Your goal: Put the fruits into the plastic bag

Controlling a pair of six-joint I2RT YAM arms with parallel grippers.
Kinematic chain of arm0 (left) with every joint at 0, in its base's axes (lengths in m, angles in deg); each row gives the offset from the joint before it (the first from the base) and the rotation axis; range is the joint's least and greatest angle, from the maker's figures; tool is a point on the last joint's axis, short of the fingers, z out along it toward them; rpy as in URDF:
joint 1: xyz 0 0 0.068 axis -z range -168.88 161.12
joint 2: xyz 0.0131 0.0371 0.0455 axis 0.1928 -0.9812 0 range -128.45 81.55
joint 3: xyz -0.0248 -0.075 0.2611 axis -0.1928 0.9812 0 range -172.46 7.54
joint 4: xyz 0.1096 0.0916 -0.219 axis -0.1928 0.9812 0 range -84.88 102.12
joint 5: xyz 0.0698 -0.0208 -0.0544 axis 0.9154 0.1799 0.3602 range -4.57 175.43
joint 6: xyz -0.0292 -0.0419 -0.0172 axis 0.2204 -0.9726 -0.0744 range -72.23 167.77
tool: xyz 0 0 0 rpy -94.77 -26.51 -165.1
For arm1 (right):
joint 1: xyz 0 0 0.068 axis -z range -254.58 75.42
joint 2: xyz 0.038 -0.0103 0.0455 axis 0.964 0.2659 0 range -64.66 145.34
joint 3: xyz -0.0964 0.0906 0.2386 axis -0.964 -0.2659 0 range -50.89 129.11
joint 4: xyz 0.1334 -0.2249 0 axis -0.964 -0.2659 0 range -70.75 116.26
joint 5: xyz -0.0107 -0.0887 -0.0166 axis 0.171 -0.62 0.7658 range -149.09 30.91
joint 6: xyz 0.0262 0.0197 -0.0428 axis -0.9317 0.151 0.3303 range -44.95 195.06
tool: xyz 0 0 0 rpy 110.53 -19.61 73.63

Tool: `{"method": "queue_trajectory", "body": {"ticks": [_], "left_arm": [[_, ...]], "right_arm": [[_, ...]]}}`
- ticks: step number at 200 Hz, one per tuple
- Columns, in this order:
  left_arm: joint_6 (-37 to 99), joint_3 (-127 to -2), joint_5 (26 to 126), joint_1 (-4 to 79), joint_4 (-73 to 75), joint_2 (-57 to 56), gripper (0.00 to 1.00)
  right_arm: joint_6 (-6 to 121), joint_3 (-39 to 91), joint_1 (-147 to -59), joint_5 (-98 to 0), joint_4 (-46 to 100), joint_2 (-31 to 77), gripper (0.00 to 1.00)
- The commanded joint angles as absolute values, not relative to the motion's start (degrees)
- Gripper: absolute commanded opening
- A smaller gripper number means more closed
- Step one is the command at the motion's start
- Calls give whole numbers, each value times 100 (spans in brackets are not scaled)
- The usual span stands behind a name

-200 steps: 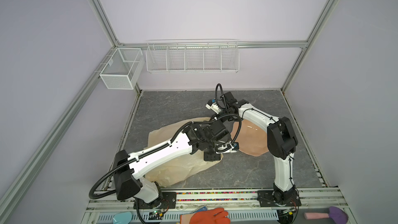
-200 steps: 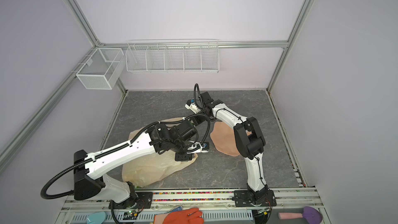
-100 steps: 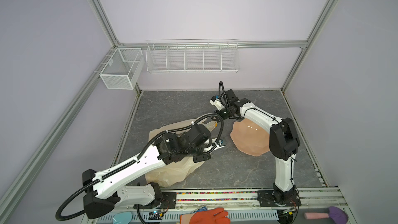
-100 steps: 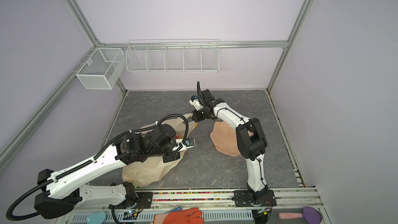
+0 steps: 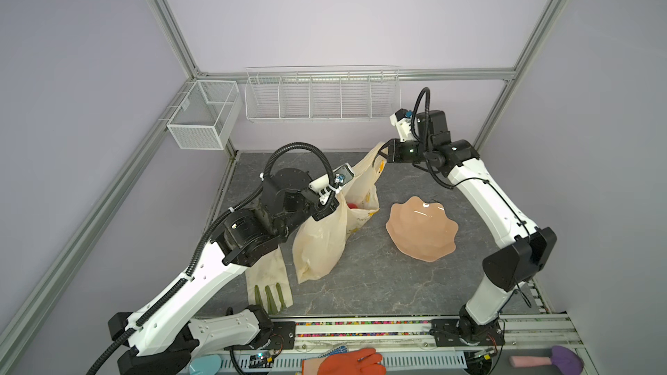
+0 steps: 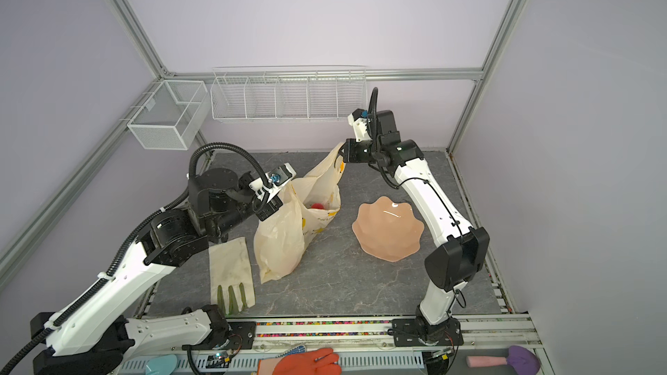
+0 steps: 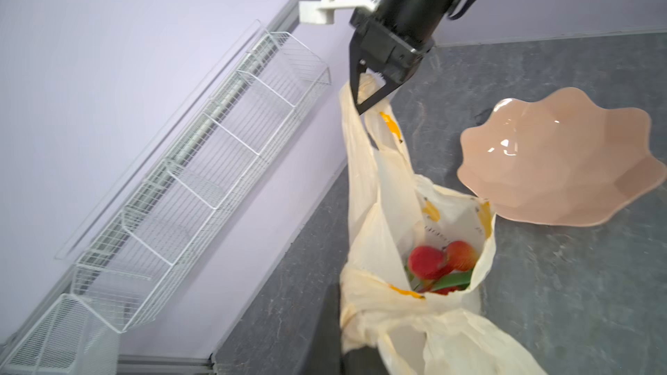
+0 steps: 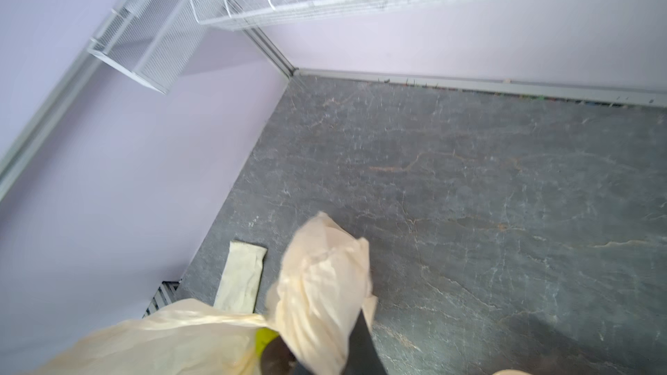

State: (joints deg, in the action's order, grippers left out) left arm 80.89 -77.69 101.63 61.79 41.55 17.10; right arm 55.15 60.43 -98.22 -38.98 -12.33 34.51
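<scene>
Though taut, plastic bag (image 5: 321, 243) near plate (image 5: 422, 232)

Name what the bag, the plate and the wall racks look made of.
The bag: thin plastic film, translucent cream, crinkled and sagging in folds. The plate: glossy peach with sharp highlights; glazed ceramic or hard plastic, cannot tell. The racks: white-coated metal wire, seemingly, an open grid.

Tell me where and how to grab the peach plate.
Pinch the wavy rim of the plate from above, likely on the right arm's side: it sits open-side up, looks too wide to span, and the plastic bag stands by the other edge.
</scene>
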Motion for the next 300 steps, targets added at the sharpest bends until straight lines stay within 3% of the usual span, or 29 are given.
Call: {"method": "queue_trajectory", "body": {"ticks": [1,72,121,171,185,219,235,263,281,300], "left_arm": [[8396,-8050,10118,5731,3317,1582,0],[8387,-8545,9810,4535,2167,615,0],[7959,-8380,9759,4302,1349,118,0],[7596,-7570,9919,4244,757,322,0],[7375,-7319,9842,4219,586,460,22],[6764,-6867,9728,4223,460,816,59],[6413,-6761,9713,4217,477,1091,73],[5876,-6694,9898,4218,549,1754,85],[5644,-6810,9906,4220,945,2138,91],[5365,-6888,10091,4222,1411,2519,94]], "right_arm": [[5280,6463,-9712,-4042,-1634,3187,6],[4869,7205,-9325,-4063,-1699,3144,6],[4728,7035,-9324,-3991,-1479,3297,6],[4597,6347,-9386,-3660,-1142,3295,7],[4541,6086,-9397,-3550,-988,3311,14],[4538,6091,-9395,-3110,-999,3529,39],[4712,6208,-9385,-3159,-1141,3479,61],[5053,6232,-9241,-3493,-1406,3174,100],[5230,6178,-8961,-3553,-1599,2939,89],[5240,5923,-8509,-3436,-1657,2590,88]]}}
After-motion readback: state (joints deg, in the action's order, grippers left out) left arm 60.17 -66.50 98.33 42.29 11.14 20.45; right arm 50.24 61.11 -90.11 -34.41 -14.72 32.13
